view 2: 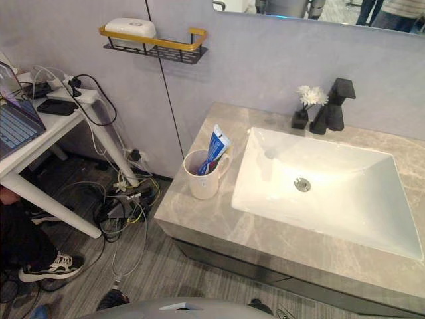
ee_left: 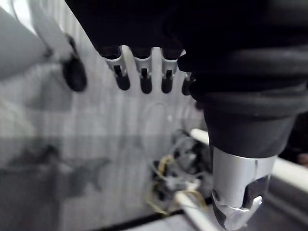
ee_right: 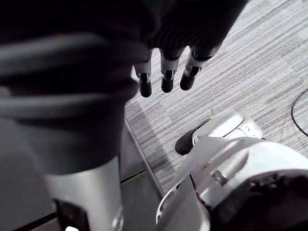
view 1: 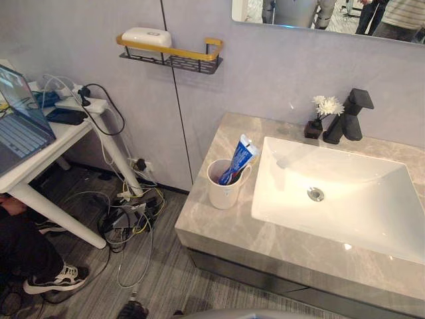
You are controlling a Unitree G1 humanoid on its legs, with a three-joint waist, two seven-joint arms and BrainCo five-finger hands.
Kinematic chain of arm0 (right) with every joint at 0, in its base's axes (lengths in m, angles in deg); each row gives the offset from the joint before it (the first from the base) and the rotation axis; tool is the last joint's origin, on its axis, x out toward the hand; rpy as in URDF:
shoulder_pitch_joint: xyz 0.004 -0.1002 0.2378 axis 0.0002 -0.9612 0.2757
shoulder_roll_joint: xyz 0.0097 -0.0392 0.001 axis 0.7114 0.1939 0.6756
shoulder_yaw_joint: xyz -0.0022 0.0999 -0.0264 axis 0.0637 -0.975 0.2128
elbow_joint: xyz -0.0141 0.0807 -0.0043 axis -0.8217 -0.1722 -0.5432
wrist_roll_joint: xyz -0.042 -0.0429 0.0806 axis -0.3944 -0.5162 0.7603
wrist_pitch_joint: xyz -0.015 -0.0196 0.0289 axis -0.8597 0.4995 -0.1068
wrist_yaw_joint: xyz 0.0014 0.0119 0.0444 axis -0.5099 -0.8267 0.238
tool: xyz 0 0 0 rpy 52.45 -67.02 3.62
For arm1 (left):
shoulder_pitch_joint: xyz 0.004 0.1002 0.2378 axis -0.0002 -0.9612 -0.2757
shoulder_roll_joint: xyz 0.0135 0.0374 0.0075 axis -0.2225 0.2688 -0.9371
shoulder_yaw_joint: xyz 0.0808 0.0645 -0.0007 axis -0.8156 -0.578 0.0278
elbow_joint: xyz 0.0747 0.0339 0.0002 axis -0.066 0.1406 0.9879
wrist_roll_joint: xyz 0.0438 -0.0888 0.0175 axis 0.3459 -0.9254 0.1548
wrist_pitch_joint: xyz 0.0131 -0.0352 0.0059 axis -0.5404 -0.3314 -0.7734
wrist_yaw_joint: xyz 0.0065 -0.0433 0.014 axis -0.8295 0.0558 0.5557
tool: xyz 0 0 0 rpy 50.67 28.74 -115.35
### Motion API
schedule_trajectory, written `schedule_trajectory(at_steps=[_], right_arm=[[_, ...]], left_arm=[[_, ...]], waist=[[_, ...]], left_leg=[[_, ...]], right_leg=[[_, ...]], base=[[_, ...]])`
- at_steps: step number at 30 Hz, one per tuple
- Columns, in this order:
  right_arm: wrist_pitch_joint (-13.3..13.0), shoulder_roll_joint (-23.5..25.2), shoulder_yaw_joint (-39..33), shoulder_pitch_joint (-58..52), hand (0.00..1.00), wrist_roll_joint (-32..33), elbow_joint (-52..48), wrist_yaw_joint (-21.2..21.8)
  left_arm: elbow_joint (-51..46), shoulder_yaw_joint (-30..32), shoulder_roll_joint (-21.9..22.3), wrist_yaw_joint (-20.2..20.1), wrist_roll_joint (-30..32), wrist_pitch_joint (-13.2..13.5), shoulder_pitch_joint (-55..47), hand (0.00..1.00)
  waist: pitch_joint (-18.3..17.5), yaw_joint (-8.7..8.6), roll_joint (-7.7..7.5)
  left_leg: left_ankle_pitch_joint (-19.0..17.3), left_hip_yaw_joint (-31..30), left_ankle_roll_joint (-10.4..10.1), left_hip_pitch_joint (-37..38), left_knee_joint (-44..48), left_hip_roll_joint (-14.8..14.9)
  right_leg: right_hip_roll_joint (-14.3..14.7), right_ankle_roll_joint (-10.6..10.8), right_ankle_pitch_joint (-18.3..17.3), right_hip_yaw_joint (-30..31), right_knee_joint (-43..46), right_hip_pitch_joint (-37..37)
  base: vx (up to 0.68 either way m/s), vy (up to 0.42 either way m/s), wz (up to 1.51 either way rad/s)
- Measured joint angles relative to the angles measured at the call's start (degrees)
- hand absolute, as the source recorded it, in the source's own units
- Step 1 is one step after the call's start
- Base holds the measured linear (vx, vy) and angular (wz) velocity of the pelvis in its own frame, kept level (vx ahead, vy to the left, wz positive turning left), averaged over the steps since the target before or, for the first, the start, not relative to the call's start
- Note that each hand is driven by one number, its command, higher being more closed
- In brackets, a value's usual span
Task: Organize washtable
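Left hand (ee_left: 143, 73) and right hand (ee_right: 166, 73) both point down at the floor, fingers straight, relaxed, empty. Cup (view 1: 222, 189) sits centre-left of frame on the washtable (view 1: 216, 232), just beside the sink (view 1: 372, 222). The toothpaste tube (view 1: 240, 157) in it leans toward upper right. Left hand is probably nearer.

Glossy white basin (view 1: 345, 199) in matt grey marble-look counter (view 1: 219, 232), matt blk tap (view 1: 348, 118).

No readable text. Toothpaste tube (view 1: 239, 158) in white cup (view 1: 222, 190) carries blue-and-white print (too small to make out). Laptop screen (view 1: 18, 94) lit, contents illegible.
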Motion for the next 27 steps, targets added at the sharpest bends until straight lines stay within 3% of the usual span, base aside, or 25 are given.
schedule_trajectory(at_steps=[3, 7, 12, 15, 16, 21, 27], right_arm=[[-0.46, -0.16, 2.57, -1.18, 0.00, 0.03, -0.94, 0.00], [-0.82, -0.76, 5.84, -2.04, 0.00, 0.01, -1.08, 0.09], [-1.02, -1.23, 7.67, -2.97, 0.00, 0.00, -1.14, 0.29], [-1.03, -1.46, 7.89, -3.10, 0.00, 0.01, -1.15, 0.76], [-1.05, -1.68, 8.29, -3.15, 0.00, 0.02, -1.14, 0.88], [-1.08, -1.96, 9.03, -3.35, 0.00, 0.02, -1.11, 1.52], [-1.04, -1.66, 8.90, -3.84, 0.00, 0.02, -0.85, 2.02]], left_arm=[[-19.43, 3.51, 2.13, 3.44, -3.27, 5.10, -0.86, 0.00], [-38.95, 3.41, 3.60, 7.72, -1.77, 9.47, -2.14, 0.00], [-53.49, 0.77, 5.83, 10.29, 3.62, 11.81, -2.41, 0.00], [-62.10, -5.36, 5.87, 10.21, 7.20, 12.01, -2.84, 0.00], [-65.03, -7.66, 5.71, 9.99, 8.92, 12.03, -2.85, 1.00], [-73.12, -14.56, 5.14, 7.03, 14.20, 12.20, -4.57, 1.00], [-73.27, -18.12, 4.88, 3.38, 14.98, 11.98, -5.42, 1.00]], waist=[[-0.60, 0.97, -0.02], [-1.75, 1.70, 0.32], [-2.98, 3.17, 0.33], [-3.18, 3.67, 0.54], [-3.29, 3.67, 0.71], [-3.54, 3.74, 0.55], [-4.31, 4.39, -0.22]], left_leg=[[-0.20, 0.25, 0.33, -0.96, -0.37, 0.00], [0.14, 0.46, 0.07, -0.99, -0.34, -0.04], [0.19, 1.27, 0.04, -0.98, 0.75, -0.05], [0.20, 1.66, 0.05, -0.95, 1.33, 0.00], [0.20, 1.75, 0.05, -0.92, 1.40, 0.00], [0.03, 2.15, 0.27, -1.01, 1.34, 0.01], [-0.11, 2.61, 0.46, -2.12, 1.68, -0.03]], right_leg=[[-0.01, -0.09, 0.09, 0.05, -0.49, -0.76], [-0.08, 0.20, 0.18, 0.10, -0.19, -1.08], [-0.14, 0.27, -0.17, 0.47, 0.41, -1.45], [-0.14, 0.20, -0.47, 0.55, 0.62, -1.28], [-0.15, 0.22, -0.49, 0.68, 0.67, -1.32], [-0.18, 0.36, -0.41, 0.94, 0.59, -1.61], [-0.23, 0.45, 0.22, 1.26, 0.57, -2.09]], base=[[-0.01, 0.001, 0.00], [0.05, -0.003, 0.00], [0.05, -0.007, -0.02], [-0.01, 0.000, 0.00], [-0.06, 0.007, -0.03], [-0.07, 0.015, -0.02], [-0.02, 0.004, -0.02]])
